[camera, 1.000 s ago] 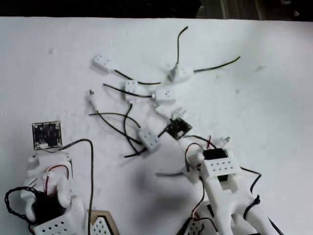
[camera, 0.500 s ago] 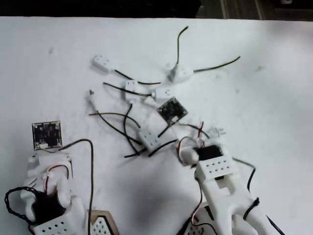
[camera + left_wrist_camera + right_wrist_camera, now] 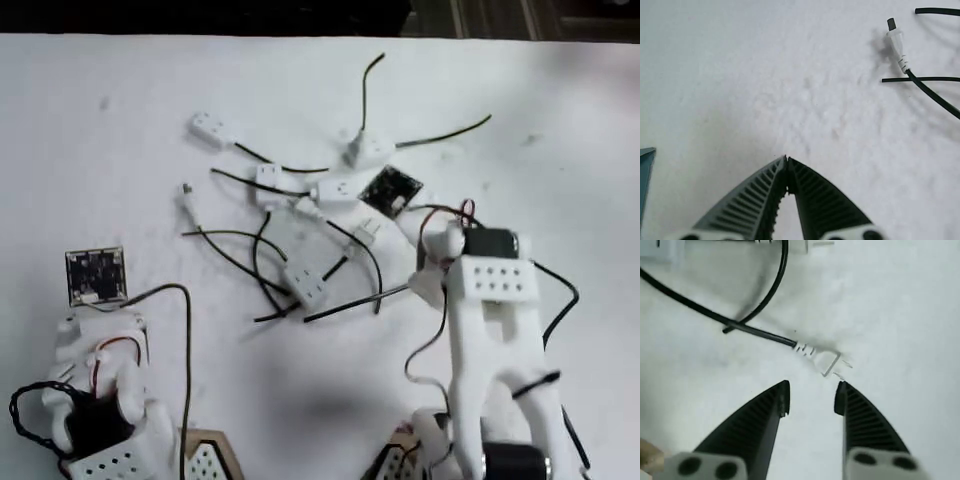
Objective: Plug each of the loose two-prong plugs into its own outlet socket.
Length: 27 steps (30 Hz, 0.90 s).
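Several white outlet sockets (image 3: 338, 192) with black leads lie scattered mid-table. In the right wrist view a white two-prong plug (image 3: 827, 361) on a black cable (image 3: 350, 305) lies on the table just beyond my right gripper (image 3: 812, 392). That gripper is open and holds nothing. The right arm (image 3: 490, 285) stands right of the cluster. Another loose plug (image 3: 365, 228) rests near a socket. My left gripper (image 3: 786, 165) is shut and empty, near the front left. A third white plug (image 3: 895, 40) (image 3: 187, 195) lies well ahead of it.
Black cables (image 3: 250, 265) loop and cross between the sockets. One cable (image 3: 775, 285) curves across the lead of the plug at my right gripper. The left arm (image 3: 100, 400) sits at the front left corner. White tabletop (image 3: 560, 150) lies open on the right.
The right arm swung right and toward the far side of the table. The black cable ending by its wrist shifted along with it. The left arm stayed still.
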Each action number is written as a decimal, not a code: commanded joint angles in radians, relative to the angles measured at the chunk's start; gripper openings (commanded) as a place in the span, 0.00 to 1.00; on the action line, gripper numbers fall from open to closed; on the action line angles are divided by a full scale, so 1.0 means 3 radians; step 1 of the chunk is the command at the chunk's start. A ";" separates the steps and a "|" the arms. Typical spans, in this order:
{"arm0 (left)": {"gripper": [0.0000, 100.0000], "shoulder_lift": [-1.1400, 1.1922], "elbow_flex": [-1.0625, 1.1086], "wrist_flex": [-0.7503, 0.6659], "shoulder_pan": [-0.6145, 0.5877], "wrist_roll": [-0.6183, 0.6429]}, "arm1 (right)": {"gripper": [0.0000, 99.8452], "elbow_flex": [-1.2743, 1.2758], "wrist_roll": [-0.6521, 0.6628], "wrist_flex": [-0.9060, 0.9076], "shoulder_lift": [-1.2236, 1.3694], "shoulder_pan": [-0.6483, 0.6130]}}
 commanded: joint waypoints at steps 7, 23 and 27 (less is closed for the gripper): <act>0.02 -0.0028 -0.0020 -0.0046 0.0038 0.0020 | 0.18 -0.0153 0.1002 0.0033 0.0320 0.0233; 0.02 -0.0028 -0.0020 -0.0046 0.0038 0.0020 | 0.25 0.0353 0.1008 -0.0662 0.0355 -0.0110; 0.02 -0.0028 -0.0020 -0.0046 0.0038 0.0020 | 0.25 0.0522 0.1008 -0.0928 0.0355 -0.0110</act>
